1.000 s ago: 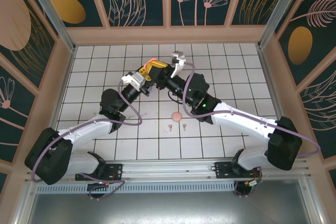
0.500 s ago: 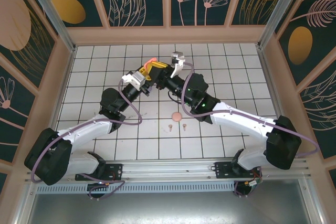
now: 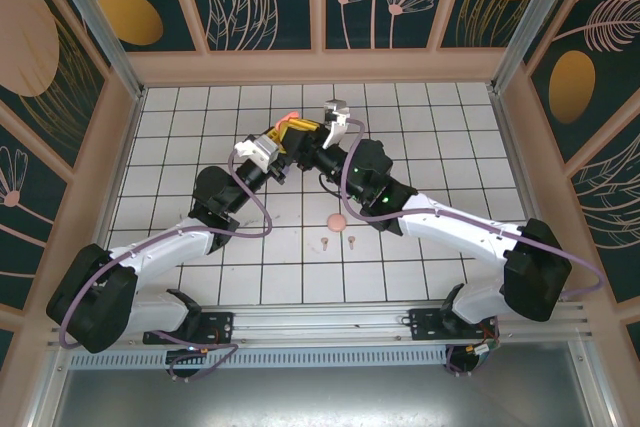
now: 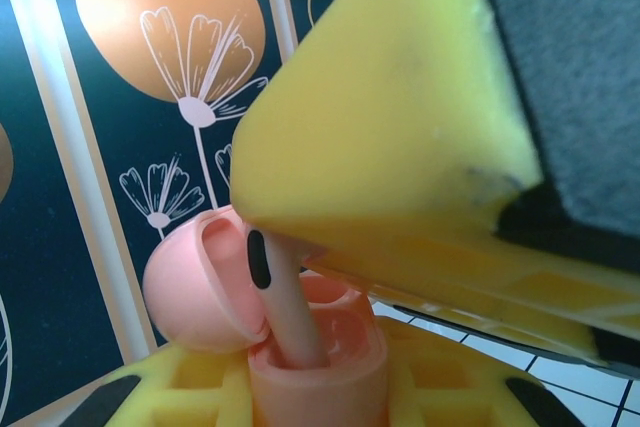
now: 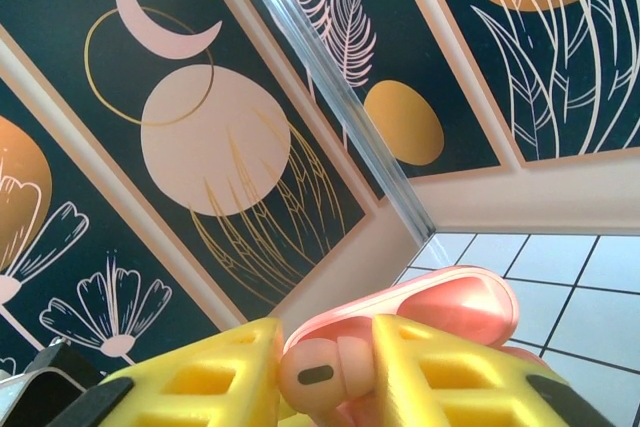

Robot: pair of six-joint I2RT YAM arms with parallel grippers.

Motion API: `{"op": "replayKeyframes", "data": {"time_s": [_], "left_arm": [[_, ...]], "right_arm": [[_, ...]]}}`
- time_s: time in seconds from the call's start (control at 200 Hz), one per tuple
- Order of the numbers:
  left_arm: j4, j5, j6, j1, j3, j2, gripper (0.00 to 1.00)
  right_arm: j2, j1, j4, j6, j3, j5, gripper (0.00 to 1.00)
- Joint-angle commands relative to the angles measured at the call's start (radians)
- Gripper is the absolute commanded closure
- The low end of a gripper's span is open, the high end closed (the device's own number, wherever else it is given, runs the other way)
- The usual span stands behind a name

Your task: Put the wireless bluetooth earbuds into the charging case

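Note:
My left gripper (image 3: 283, 139) is shut on a coral-pink charging case (image 4: 322, 362), held upright with its round lid (image 4: 197, 282) swung open. My right gripper (image 3: 303, 134) meets it from the right and is shut on a pink earbud (image 5: 322, 371). The earbud's stem (image 4: 288, 309) reaches down into the case's well, its head still pinched between the yellow fingers (image 5: 452, 377). From the right wrist the case lid (image 5: 445, 305) shows just behind the earbud. Two more tiny pink earbuds (image 3: 323, 242) (image 3: 352, 239) lie on the white tiles nearer the arm bases.
A small round pink puck (image 3: 338, 220) sits on the tiles just below the right forearm. Patterned walls and a pale rim (image 3: 320, 67) close in the tiled floor on three sides. Both arms cross over the floor's middle.
The right arm has edged slightly left toward the case. The left arm and the loose things on the tiles have not moved.

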Motion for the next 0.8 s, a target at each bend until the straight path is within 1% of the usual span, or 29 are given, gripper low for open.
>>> {"op": "replayKeyframes", "data": {"time_s": [0.0,0.2,0.596,0.636,0.736,0.791], "left_arm": [[0.082,0.025,-0.022,-0.005,0.039,-0.037,1.0],[0.081,0.026,-0.023,-0.005,0.039,-0.04,1.0],[0.076,0.027,-0.03,-0.005,0.042,-0.045,1.0],[0.075,0.025,-0.03,-0.006,0.042,-0.043,1.0],[0.074,0.025,-0.035,-0.006,0.038,-0.042,1.0],[0.076,0.02,-0.037,-0.006,0.031,-0.04,1.0]], "right_arm": [[0.016,-0.002,-0.063,0.019,-0.011,0.034,0.67],[0.019,-0.008,-0.079,0.034,-0.005,0.042,0.64],[0.02,-0.022,-0.098,0.065,-0.005,0.038,0.64],[0.019,-0.025,-0.098,0.068,0.0,0.032,0.62],[0.013,-0.038,-0.114,0.077,0.033,-0.003,0.51],[0.001,-0.05,-0.129,0.08,0.058,-0.026,0.47]]}}
